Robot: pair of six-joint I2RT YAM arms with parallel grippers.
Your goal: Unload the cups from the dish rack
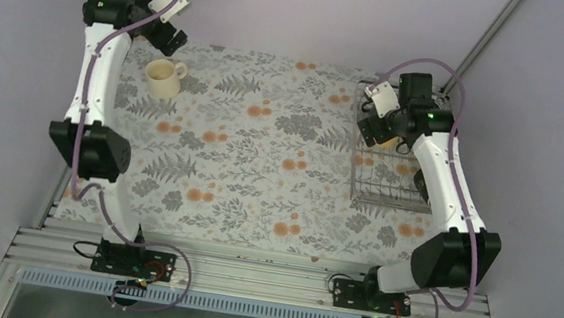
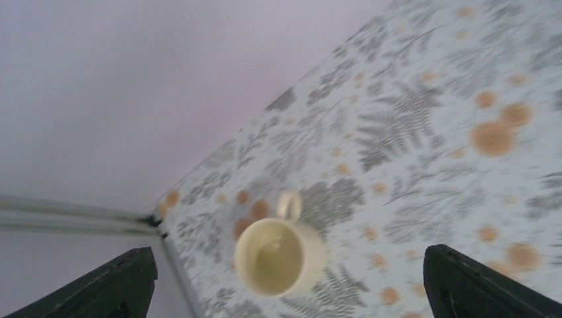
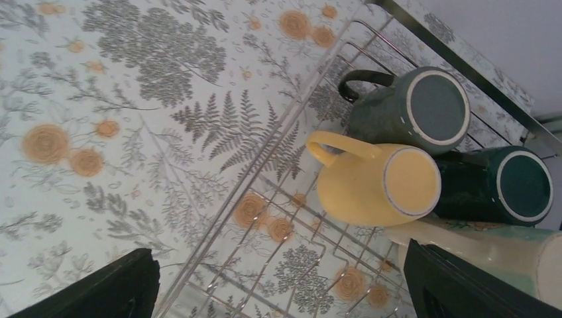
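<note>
Cream-white glaze: one cup (image 1: 162,78) stood upright on the table (image 1: 259,181) near its far-left corner, clear of the left gripper (image 1: 165,33). That gripper's jaws were wide apart above it, w/ nothing between them.

Remaining cups sat in the dish rack (image 1: 388,178) at the table's right edge, bunched at the rack's far end w/ bases showing. They were a yellow cup (image 3: 374,185), pressed against a grey cup (image 3: 411,109) and a teal-green cup (image 3: 497,185), w/ another pale cup (image 3: 477,255) just beside.

Risks, as judged:
- The packing left little room for a finger, so closing on the yellow cup could shove its neighbours or snag a wire prong.
- Smooth glaze might slip from a shallow grip.
- A low sweep by the left arm could knock the freed cup toward the far edge.

Pose: L arm stretched along the left edge to the far corner, wrist raised over the cup. R arm bent at the elbow along the right edge, wrist tipped down over the rack. The right gripper (image 1: 373,128) had its jaws apart and empty, approx. above the yellow cup.
</note>
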